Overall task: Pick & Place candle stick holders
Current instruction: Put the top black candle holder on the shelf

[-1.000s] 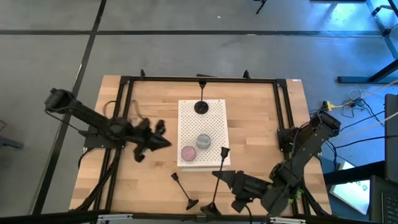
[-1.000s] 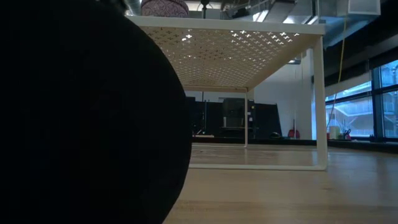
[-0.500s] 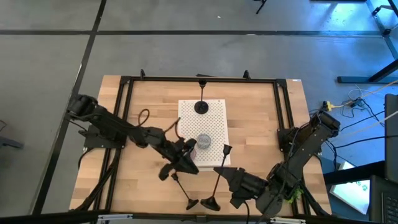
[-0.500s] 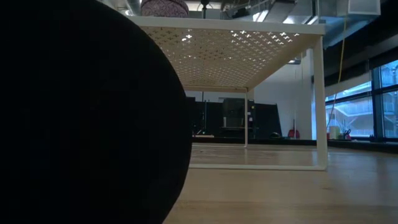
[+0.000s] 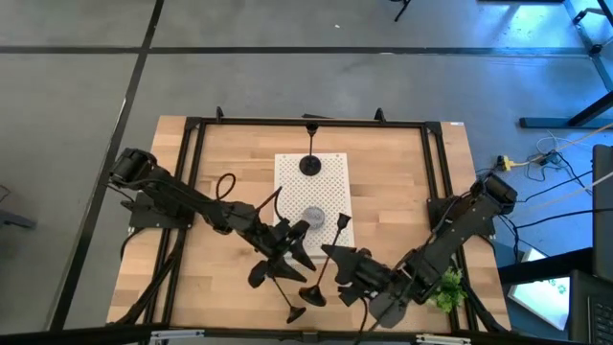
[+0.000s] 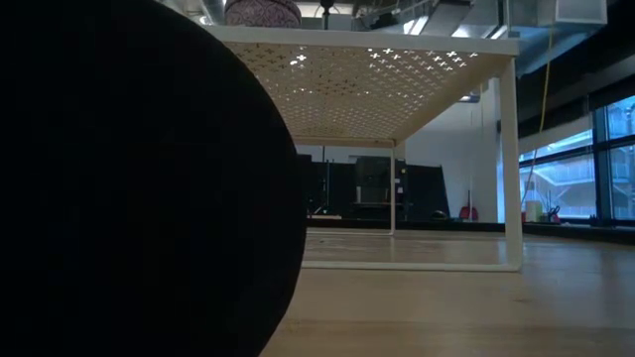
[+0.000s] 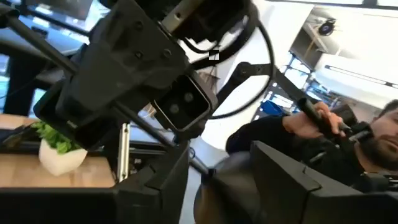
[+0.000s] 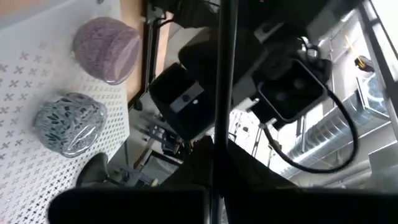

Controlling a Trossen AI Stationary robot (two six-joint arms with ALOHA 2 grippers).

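black stemmed holder (image 5: 330, 270) sits clamped in the right tool (image 5: 337, 271) near the white board's (image 5: 326, 182) front edge; the left tool (image 5: 292, 257), jaws partly parted, holds nothing.

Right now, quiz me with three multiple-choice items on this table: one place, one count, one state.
1. The black holder standing on the white board is
A. between the pucks
B. at the end away from the pucks
C. lying on its side

2. Round pucks that the right wrist view shows on the board:
A. one
B. two
C. four

3. The right tool is
A. wide open over the board
B. shut on a puck
C. shut on a thin black stem

Answers:
1 B: the black holder stands alone at one end of the white board.
2 B: only a purple puck and a grey puck show.
3 C: the right tool pinches the thin black stem.
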